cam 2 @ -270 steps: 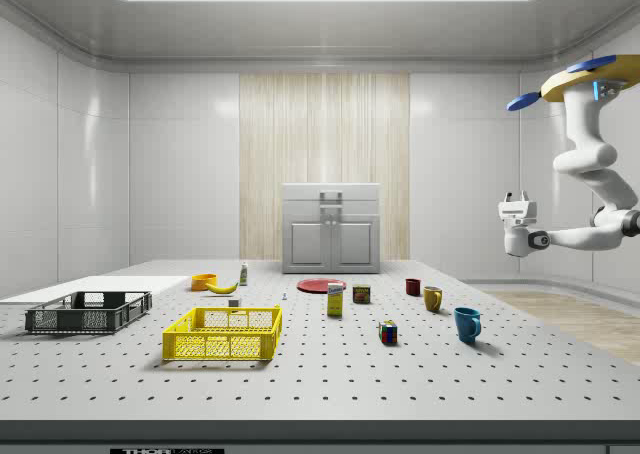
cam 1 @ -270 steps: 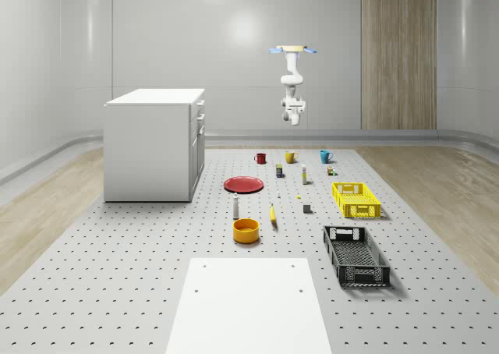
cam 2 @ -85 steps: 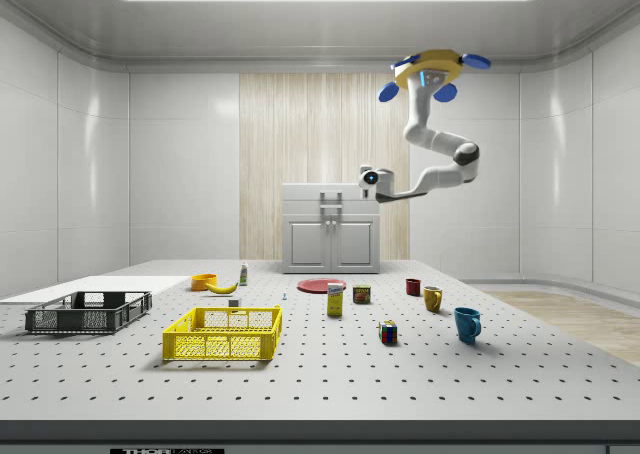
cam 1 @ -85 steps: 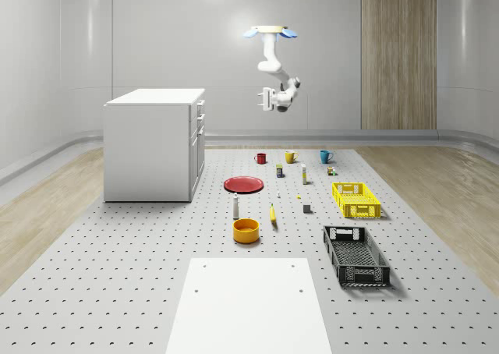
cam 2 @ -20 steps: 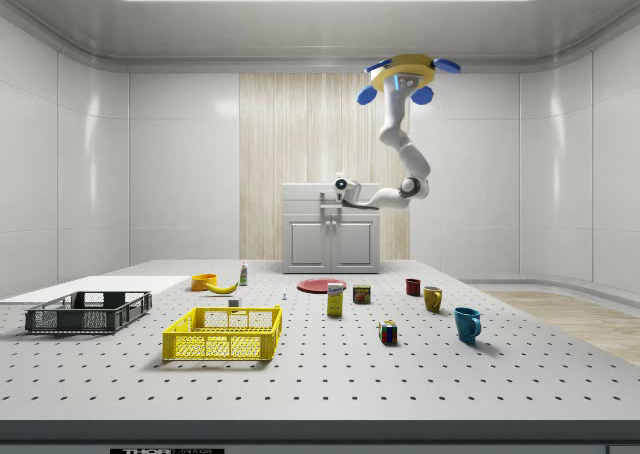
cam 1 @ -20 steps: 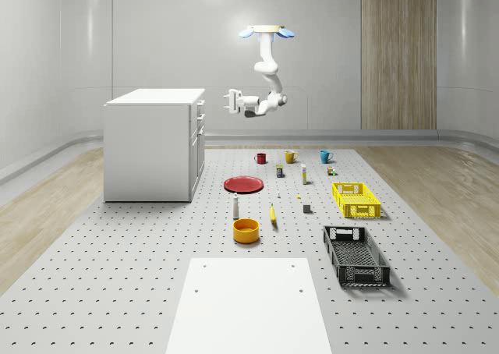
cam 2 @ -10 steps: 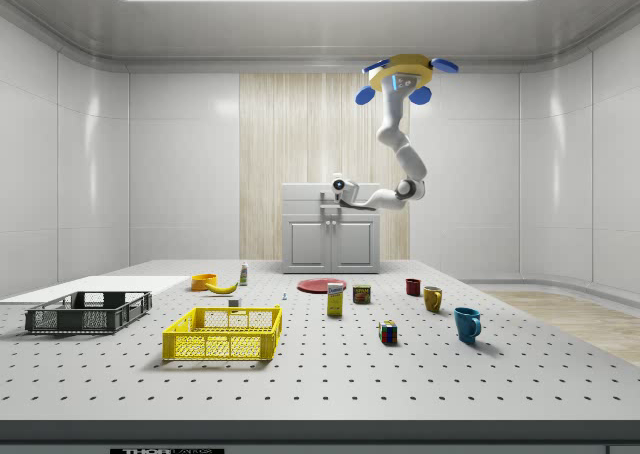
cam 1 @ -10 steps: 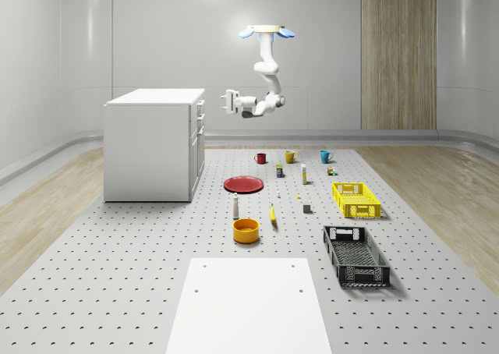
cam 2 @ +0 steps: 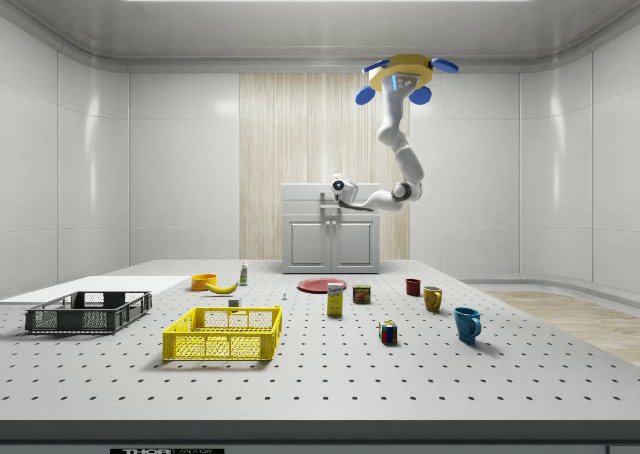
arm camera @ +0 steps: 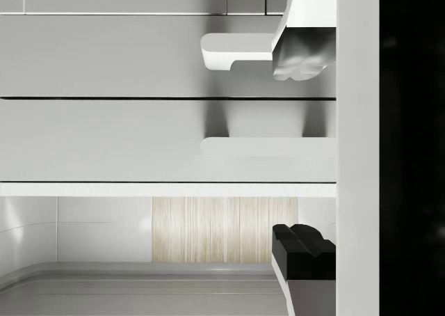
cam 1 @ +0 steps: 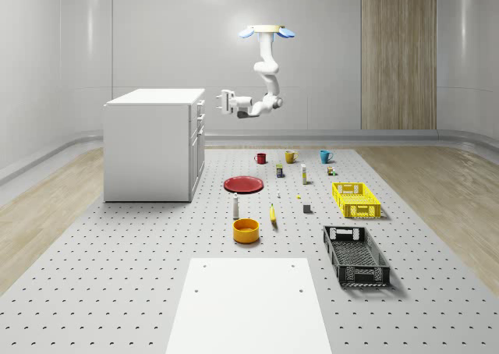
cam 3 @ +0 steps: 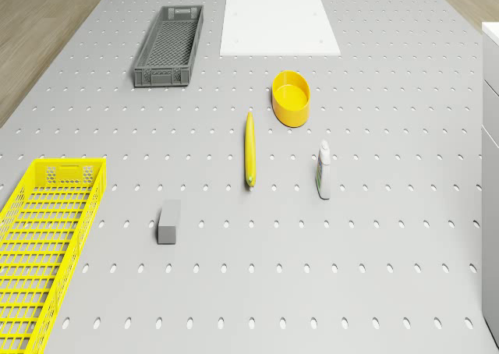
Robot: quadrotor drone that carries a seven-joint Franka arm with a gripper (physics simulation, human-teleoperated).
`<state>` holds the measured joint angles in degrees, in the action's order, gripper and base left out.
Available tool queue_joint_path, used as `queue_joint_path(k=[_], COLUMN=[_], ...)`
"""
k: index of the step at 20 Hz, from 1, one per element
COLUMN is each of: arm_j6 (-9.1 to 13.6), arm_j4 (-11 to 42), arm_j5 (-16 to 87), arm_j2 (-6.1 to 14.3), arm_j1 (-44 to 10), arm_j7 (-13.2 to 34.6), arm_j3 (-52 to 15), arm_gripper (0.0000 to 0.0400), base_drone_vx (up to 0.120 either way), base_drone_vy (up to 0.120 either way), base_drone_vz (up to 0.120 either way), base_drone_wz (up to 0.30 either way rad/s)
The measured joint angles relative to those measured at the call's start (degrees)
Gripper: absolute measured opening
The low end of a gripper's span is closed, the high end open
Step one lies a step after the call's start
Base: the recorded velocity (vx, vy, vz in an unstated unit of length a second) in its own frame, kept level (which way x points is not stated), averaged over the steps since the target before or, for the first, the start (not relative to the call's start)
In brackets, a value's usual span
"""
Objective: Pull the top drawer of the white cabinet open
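The white cabinet (cam 1: 152, 147) stands at the whole-scene view's left, its drawer fronts facing right; the side view shows the cabinet (cam 2: 330, 244) from the front. My drone (cam 1: 267, 33) hovers above the table off that drawer side. The arm reaches toward the cabinet, and the gripper (cam 1: 224, 102) hangs level with the top drawer (cam 1: 200, 107), a short gap away. In the wrist view the gripper (arm camera: 302, 149) is open. Its fingertips (arm camera: 302, 250) sit either side of the top drawer's handle (arm camera: 264, 147) without touching it. A second handle (arm camera: 236, 51) belongs to the drawer below.
On the pegboard table (cam 3: 234, 292) lie a yellow bowl (cam 3: 290, 98), banana (cam 3: 249, 147), bottle (cam 3: 324, 169), grey block (cam 3: 169, 221), black crate (cam 3: 170, 44) and yellow crate (cam 3: 43, 237). A red plate (cam 1: 243, 184) and mugs (cam 1: 290, 157) sit near the cabinet.
Over the last second the gripper has crept closer to the cabinet's drawer front at top-drawer height. The drone has hardly shifted. Earlier it flew in from the far side.
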<state>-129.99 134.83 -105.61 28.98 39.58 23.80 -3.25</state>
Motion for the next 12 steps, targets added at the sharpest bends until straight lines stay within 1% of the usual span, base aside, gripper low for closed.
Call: queue_joint_path(k=[7,12], arm_j6=[-1.2,-1.9], arm_j4=[-2.9,-4.7], arm_j5=[-2.5,-3.8], arm_j2=[-3.1,-4.9], arm_j1=[-1.6,-2.9], arm_j7=[-0.9,-1.4], arm_j3=[-3.8,-6.1], arm_gripper=[0.0305,0.0305], base_drone_vx=[0.0,0.0], base_drone_vy=[0.0,0.0], base_drone_vz=[0.0,0.0], base_drone_wz=[0.0,0.0])
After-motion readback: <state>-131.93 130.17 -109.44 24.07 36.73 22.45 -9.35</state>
